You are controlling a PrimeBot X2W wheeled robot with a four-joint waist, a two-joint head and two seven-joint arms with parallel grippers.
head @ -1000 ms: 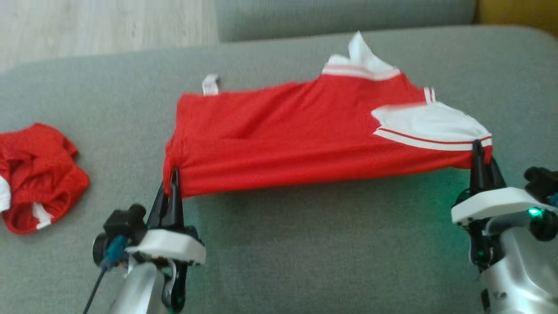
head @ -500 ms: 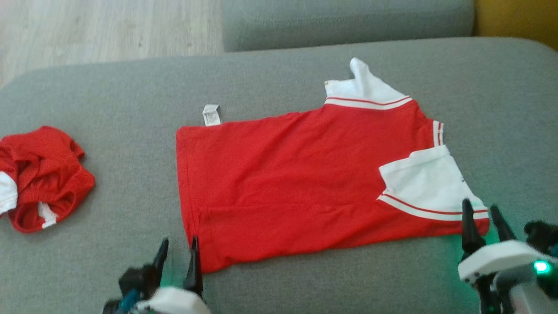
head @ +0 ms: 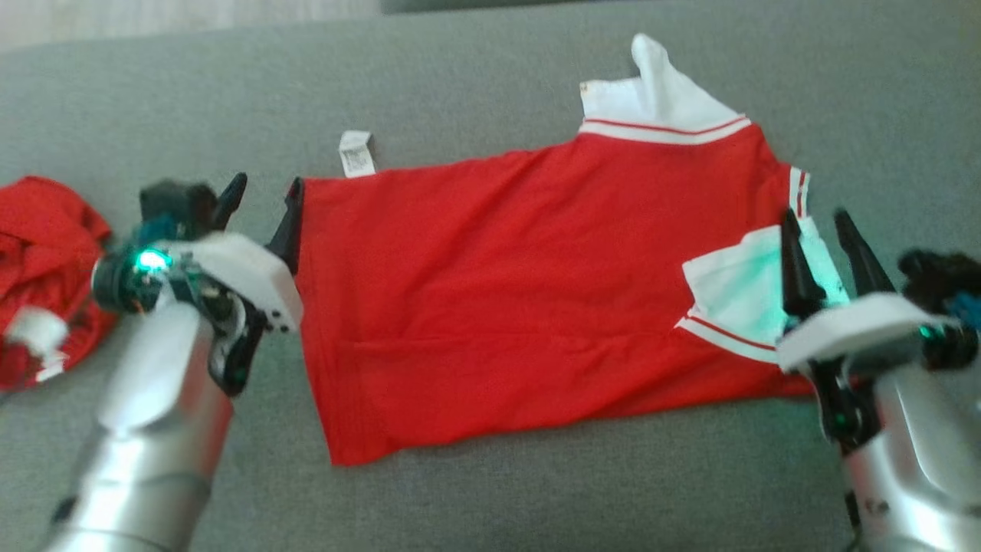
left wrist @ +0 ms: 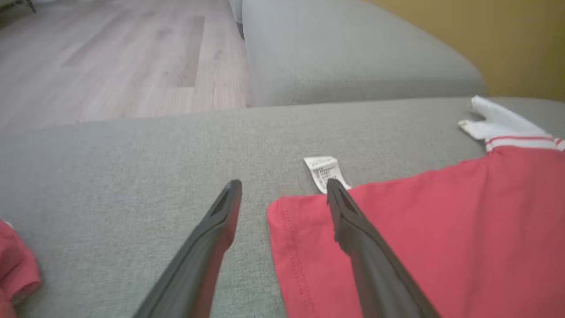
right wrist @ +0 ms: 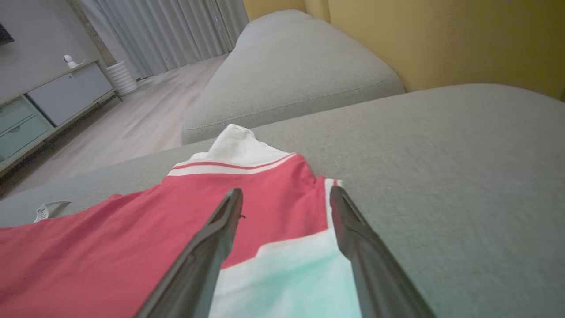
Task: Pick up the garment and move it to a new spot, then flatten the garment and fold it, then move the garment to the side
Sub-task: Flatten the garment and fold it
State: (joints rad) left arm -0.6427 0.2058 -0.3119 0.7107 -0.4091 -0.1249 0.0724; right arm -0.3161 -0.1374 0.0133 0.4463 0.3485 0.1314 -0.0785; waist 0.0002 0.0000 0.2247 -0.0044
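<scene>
Garment [head: 521,291] lay flat mid-frame after we let go, left gripper [head: 268,182] and right gripper [head: 812,217] gaping empty, folding likely next.

1 crumpled red garment [head: 46,230]: cut off by the head view's left edge, blurred. 1 care label [left wrist: 324,170] beside the red shirt [head: 498,291]: print too small to read. Shirt's near right corner: hidden behind the right gripper [head: 814,218] and its wrist.

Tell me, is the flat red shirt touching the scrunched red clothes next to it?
Apart. The head view shows bare grey couch between the shirt and the scrunched clothes.
</scene>
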